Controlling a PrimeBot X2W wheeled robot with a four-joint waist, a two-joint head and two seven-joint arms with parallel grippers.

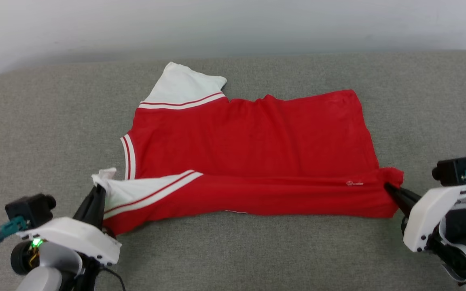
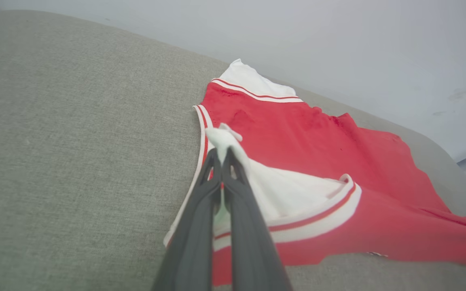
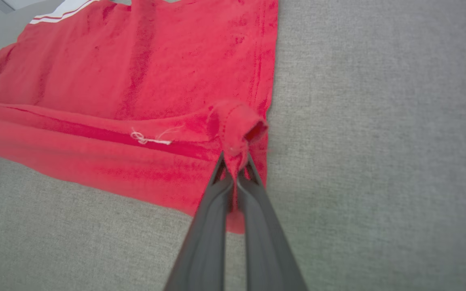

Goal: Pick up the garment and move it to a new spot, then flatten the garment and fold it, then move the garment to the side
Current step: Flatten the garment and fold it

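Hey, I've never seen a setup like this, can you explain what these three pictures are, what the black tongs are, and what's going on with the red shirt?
It is a two-armed robot. The wide picture comes from its head camera; the other two from cameras on each wrist, looking along that arm's dark fingers. A red shirt with white sleeves lies on a grey padded surface, its near edge folded over. The left gripper is pinched shut on the near white sleeve; the right gripper is pinched shut on the red bottom corner.

White wrist shells point(image 1: 71, 238), dark fingers point(image 2: 200, 226) (green LEDs).
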